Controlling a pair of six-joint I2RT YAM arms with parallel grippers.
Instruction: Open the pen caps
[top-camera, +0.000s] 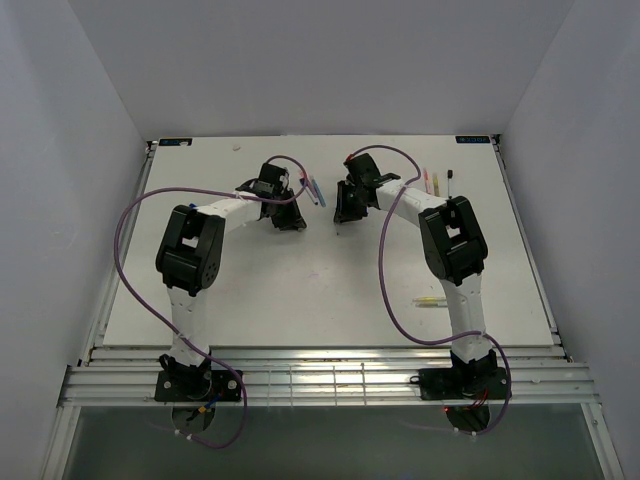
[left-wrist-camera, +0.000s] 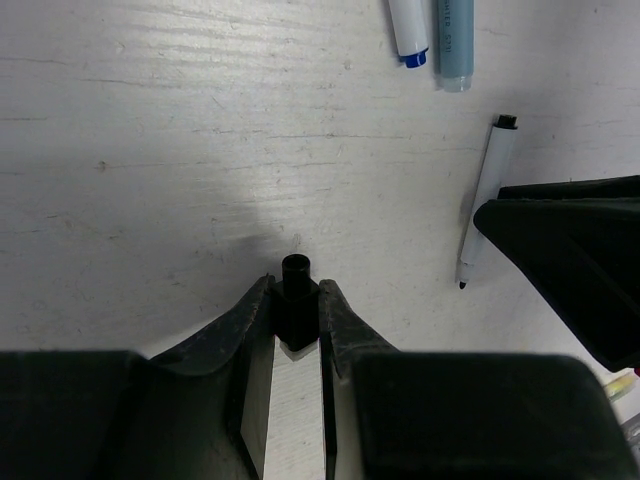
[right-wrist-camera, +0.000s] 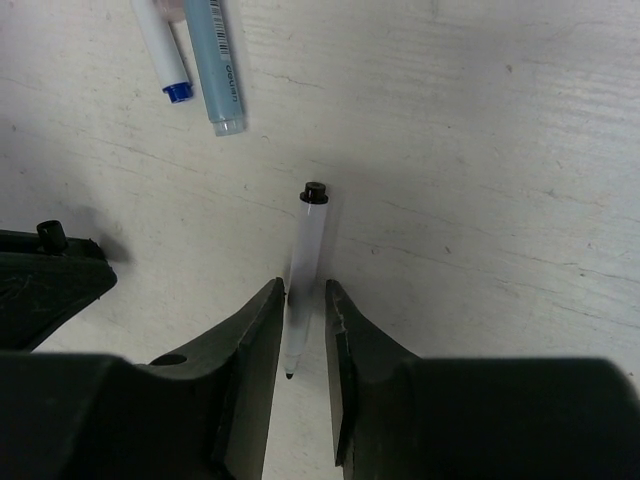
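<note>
My left gripper (left-wrist-camera: 296, 312) sits clamped on a black pen cap (left-wrist-camera: 295, 272), low centre of its wrist view; my right gripper (right-wrist-camera: 303, 305) stands slightly parted (a finger either side) around a white pen (right-wrist-camera: 313, 230) lying on the table (right-wrist-camera: 480, 150).

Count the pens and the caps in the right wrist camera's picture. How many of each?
Pens: 3 (white pen with blue end, light blue pen, white pen with black end)
Caps: 1 (black cap)
Total: 4

A white table (top-camera: 300, 290) sits between plain pale walls (top-camera: 300, 60) under even light.
</note>
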